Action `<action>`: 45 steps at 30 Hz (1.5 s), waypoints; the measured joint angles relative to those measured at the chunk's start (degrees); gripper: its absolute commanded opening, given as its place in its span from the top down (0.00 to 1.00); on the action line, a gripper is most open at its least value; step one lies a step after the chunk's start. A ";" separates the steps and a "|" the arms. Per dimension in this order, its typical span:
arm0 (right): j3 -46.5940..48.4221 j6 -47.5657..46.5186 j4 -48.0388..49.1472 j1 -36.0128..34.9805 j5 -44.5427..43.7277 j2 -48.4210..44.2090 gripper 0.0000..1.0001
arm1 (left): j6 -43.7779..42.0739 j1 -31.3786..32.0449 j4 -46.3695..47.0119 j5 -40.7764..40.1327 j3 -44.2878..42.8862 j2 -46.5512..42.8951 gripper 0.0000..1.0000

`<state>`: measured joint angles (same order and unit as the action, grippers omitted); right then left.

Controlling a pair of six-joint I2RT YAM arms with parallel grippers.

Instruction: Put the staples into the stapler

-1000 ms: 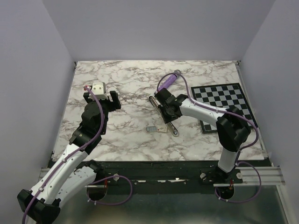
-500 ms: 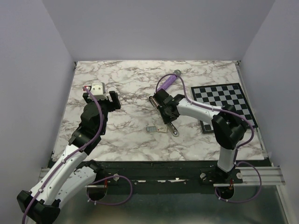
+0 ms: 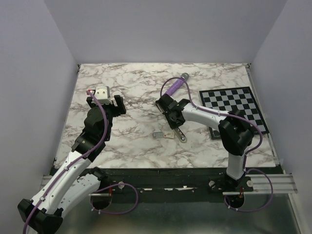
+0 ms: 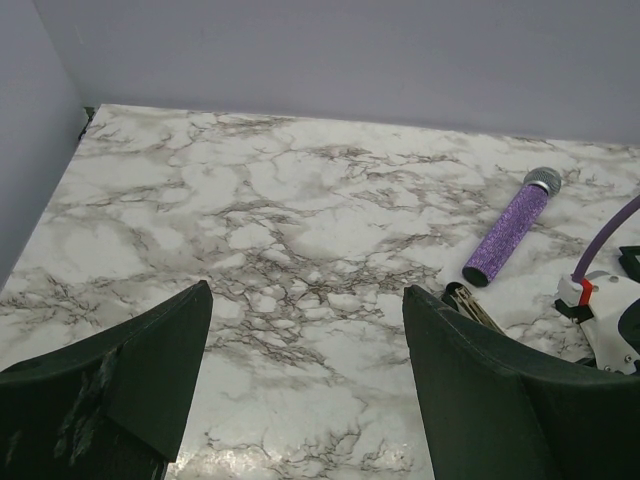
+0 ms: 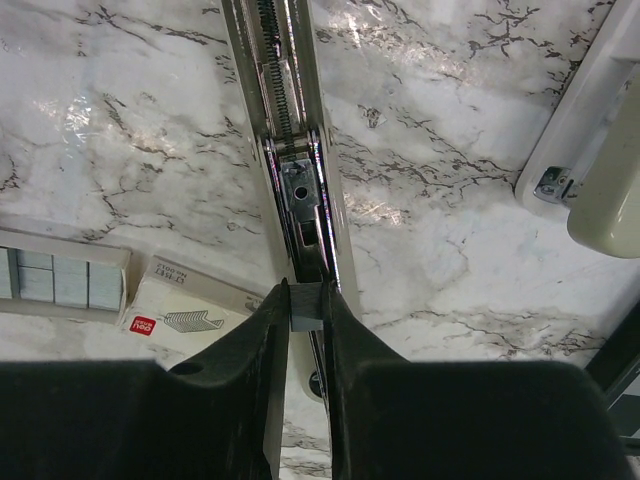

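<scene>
Grips a tiny grey block of staples (image 5: 307,312) tight in the right hand (image 5: 305,295), right over the dark rail of the open stapler (image 5: 290,130) on the counter (image 5: 450,100). Little cream-white staples box (image 5: 190,305) just beside the rail. Holds nothing in the left hand (image 4: 305,300), spread wide open, well apart from the stapler.

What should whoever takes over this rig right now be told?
Left gripper: open, empty, hovering well away from the job.
Right gripper: shut on a grey staple strip, right over the stapler's open rail; the lid is swung aside.
Staple box and its tray lie beside the rail.
Done: stapler opened, strip picked up.
Left: seat the strip in the rail, release, close the lid.
</scene>
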<state>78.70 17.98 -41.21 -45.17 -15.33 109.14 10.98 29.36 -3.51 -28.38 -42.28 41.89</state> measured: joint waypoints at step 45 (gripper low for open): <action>-14.80 -10.67 12.68 0.39 2.80 -12.39 0.79 | -0.02 -0.02 0.00 0.61 0.00 0.33 0.15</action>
<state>63.90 7.31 -28.53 -44.77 -12.53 96.75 10.96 29.34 -3.51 -27.77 -42.28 42.22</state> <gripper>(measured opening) 0.216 0.850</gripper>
